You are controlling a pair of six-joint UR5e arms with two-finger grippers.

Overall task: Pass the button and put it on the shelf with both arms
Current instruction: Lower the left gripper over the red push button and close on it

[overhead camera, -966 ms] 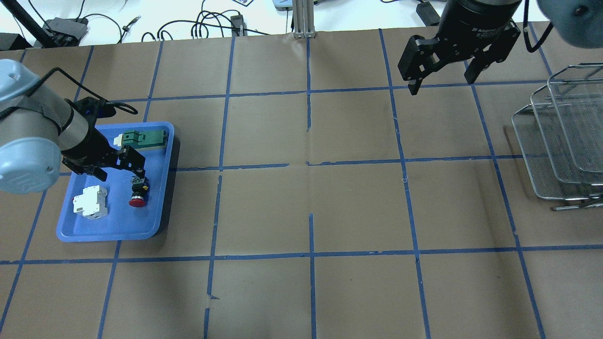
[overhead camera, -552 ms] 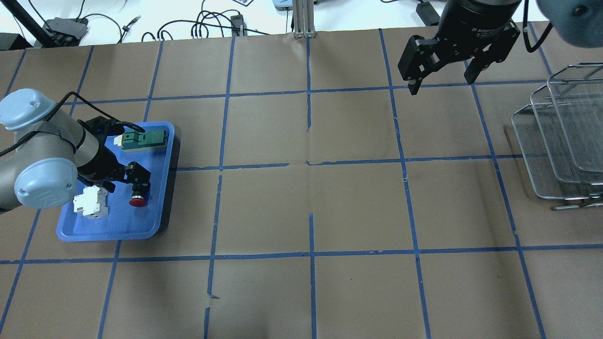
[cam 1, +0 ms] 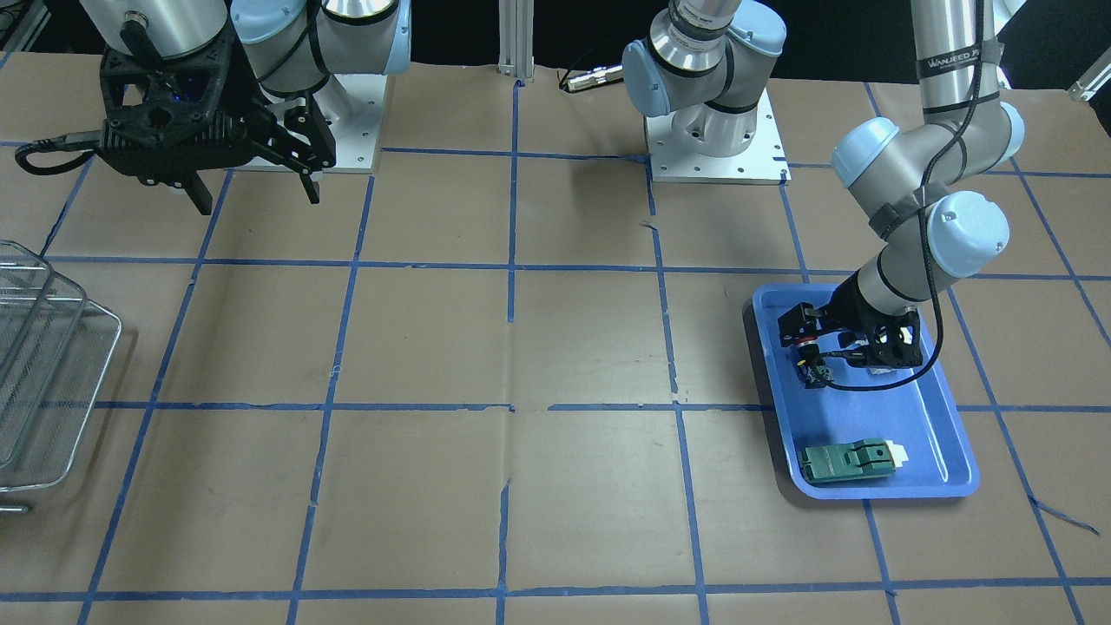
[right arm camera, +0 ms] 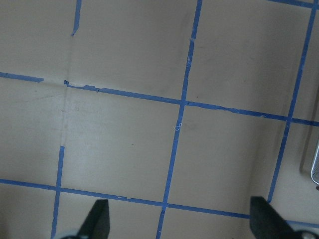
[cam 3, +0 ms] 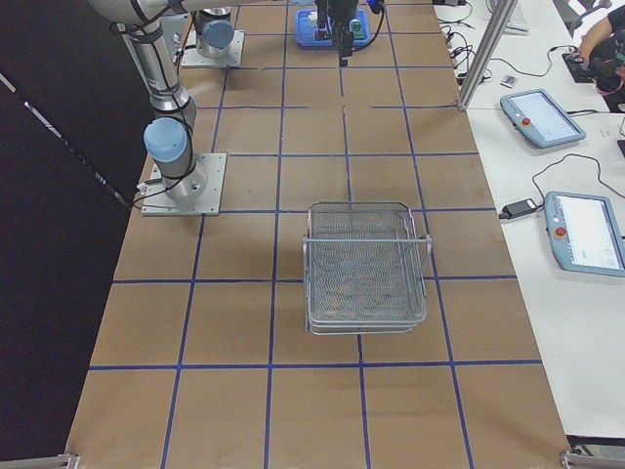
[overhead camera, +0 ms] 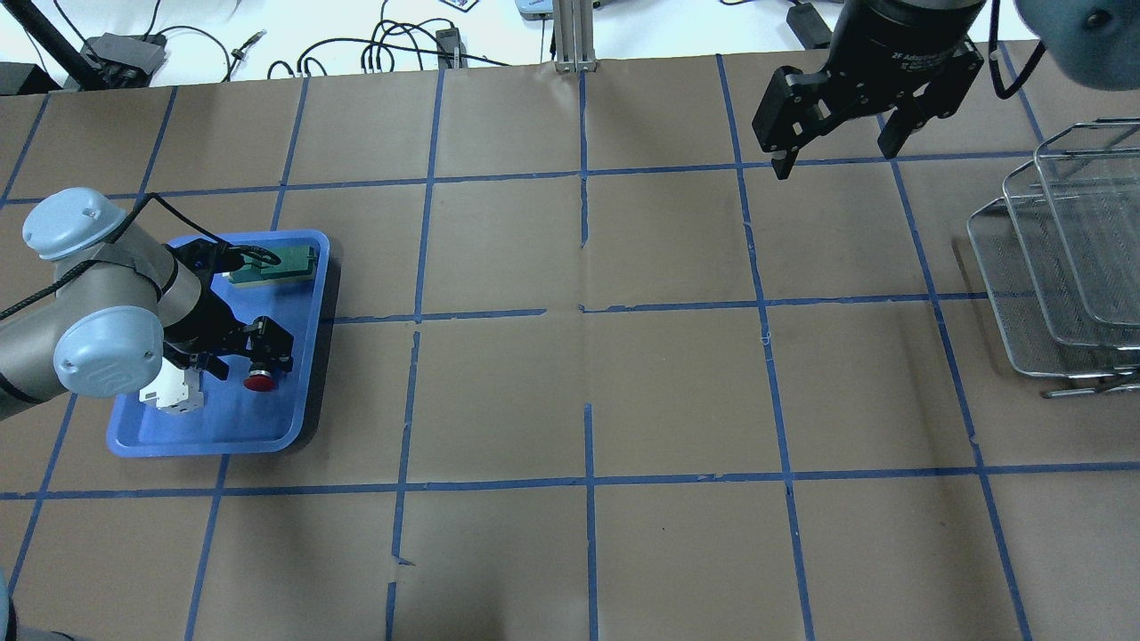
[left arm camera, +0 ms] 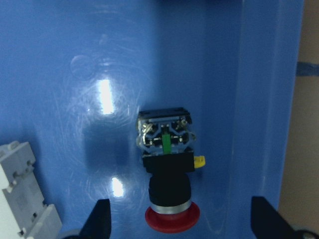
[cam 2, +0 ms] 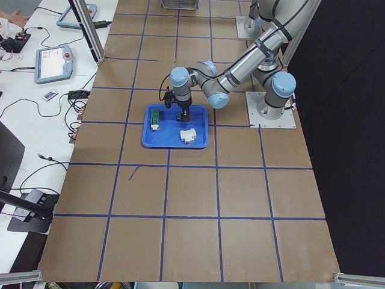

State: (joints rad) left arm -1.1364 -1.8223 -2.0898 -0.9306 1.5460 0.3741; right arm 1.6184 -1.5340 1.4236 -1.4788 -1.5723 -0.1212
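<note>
The button [overhead camera: 259,382] lies on its side in the blue tray [overhead camera: 214,441], with its red cap towards the robot. The left wrist view shows its black body and contact block [left arm camera: 165,149]. My left gripper [overhead camera: 239,354] is open and low over the tray. Its fingertips [left arm camera: 101,221] stand on either side of the red cap without touching it. It also shows in the front-facing view [cam 1: 842,343]. My right gripper [overhead camera: 837,151] is open and empty, high over the far right of the table. The wire-mesh shelf [overhead camera: 1060,267] stands at the right edge.
A white breaker block [overhead camera: 169,392] lies in the tray just left of the button. A flat green switch [overhead camera: 276,263] lies at the tray's far end. The tray wall [left arm camera: 264,74] runs close to the button's right. Brown paper with a blue tape grid covers the table.
My left arm has lowered, bringing the open gripper down over the button. The button and my right arm have not moved.
</note>
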